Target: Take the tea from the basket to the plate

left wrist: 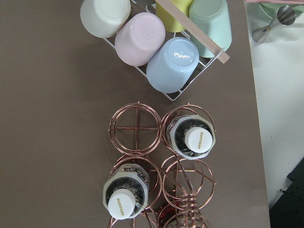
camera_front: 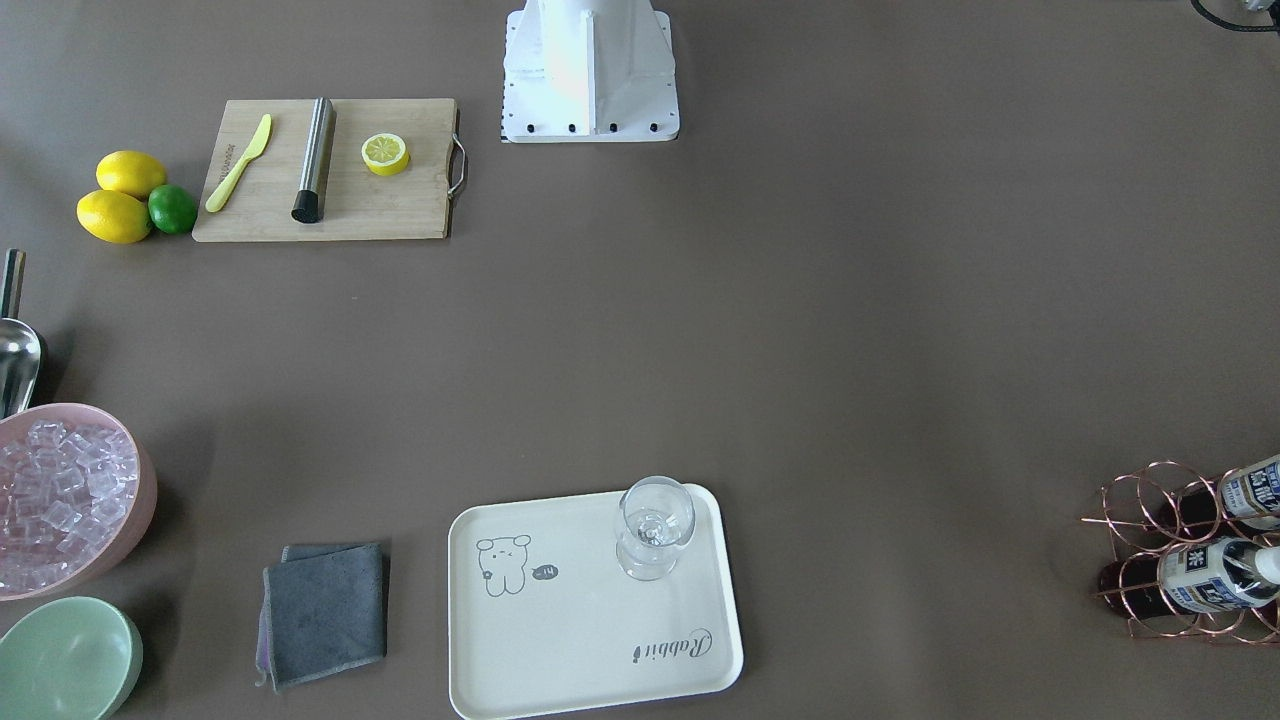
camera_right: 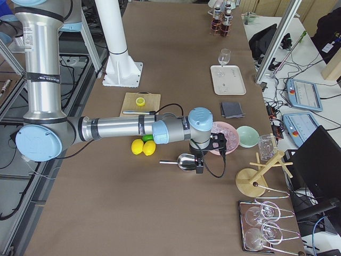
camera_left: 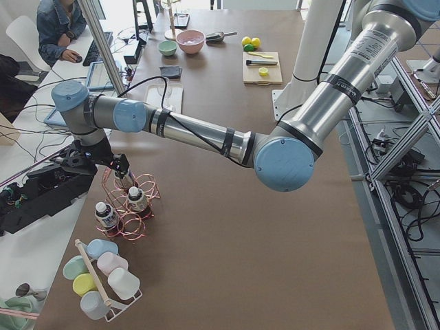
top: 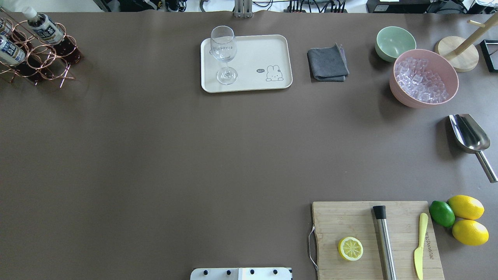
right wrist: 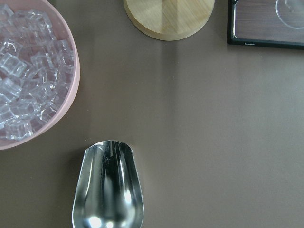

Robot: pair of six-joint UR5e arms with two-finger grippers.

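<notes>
The copper wire basket (left wrist: 137,128) stands at the table's end on my left, also seen in the overhead view as the basket (top: 43,64). Two tea bottles show in it with white caps up, one tea bottle (left wrist: 197,138) and another (left wrist: 121,205). My left gripper (camera_left: 125,179) hangs just above the basket's coiled handle; I cannot tell whether it is open or shut. The cream plate (top: 256,52) lies at the far middle of the table with a wine glass (top: 224,54) on it. My right gripper (camera_right: 199,166) hovers over a steel scoop (right wrist: 107,190); its state is unclear too.
A wire rack of pastel cups (left wrist: 159,45) stands close beside the basket. At the other end are a pink bowl of ice (top: 402,95), a green bowl (top: 395,42), a grey cloth (top: 327,64), a cutting board (top: 350,217), lemons and a lime. A person sits beyond the table's edge in the exterior left view.
</notes>
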